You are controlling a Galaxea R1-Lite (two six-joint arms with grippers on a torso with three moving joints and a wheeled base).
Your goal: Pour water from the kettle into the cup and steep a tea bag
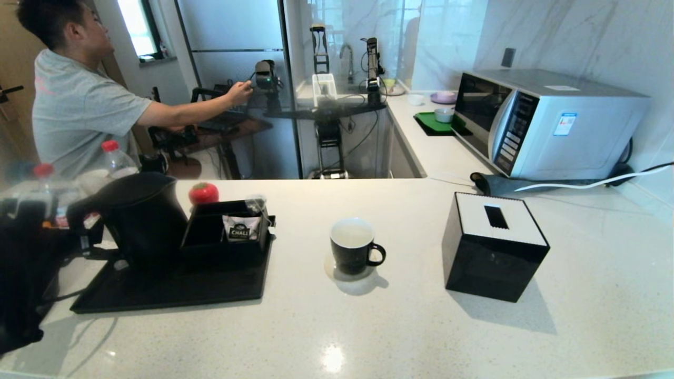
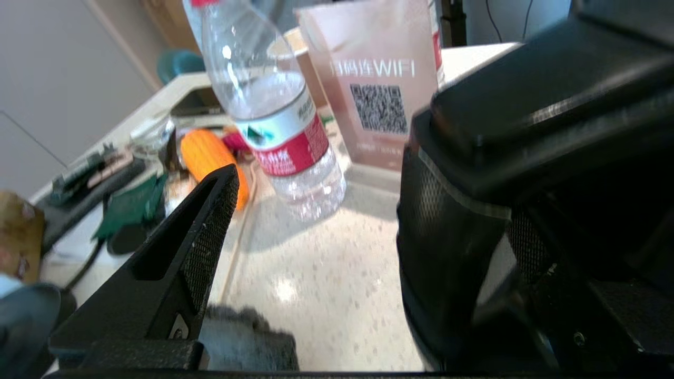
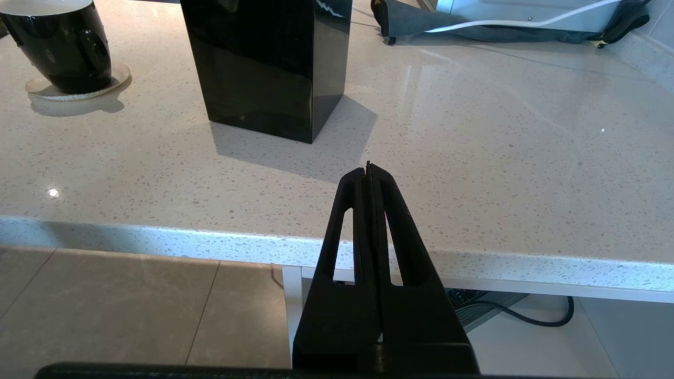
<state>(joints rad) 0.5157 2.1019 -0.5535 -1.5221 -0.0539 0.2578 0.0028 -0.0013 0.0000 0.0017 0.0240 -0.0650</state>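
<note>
The left arm fills the left edge of the head view as a dark blurred mass, covering the table's left end and part of the kettle's (image 1: 139,218) handle. A tea bag in a white sachet (image 1: 241,228) shows in the black compartment box (image 1: 224,231). In the left wrist view the kettle (image 2: 526,173) is so close that only its handle side and body fit in, blurred.

The table (image 1: 400,321) is a pale speckled stone top. A black tray (image 1: 174,289) lies near its left end, carrying the kettle at its left side and the compartment box just to the right of it. The cup (image 1: 354,246) stands on a clear coaster near the middle of the table, well apart from the tray, its handle towards the right. A black tissue box (image 1: 492,245) stands to the right of the cup. A microwave (image 1: 547,121) sits on the side counter at the far right. Behind the table a man (image 1: 79,100) reaches towards equipment. Water bottles (image 2: 274,110) and a WiFi sign (image 2: 376,84) stand at the table's far left.

The left pincer (image 2: 310,210) is spread wide and released, one finger (image 2: 189,252) apart from the kettle, the other beside the handle, holding nothing. The right pincer (image 3: 368,171) is clenched and empty, hanging just off the table's near edge.
</note>
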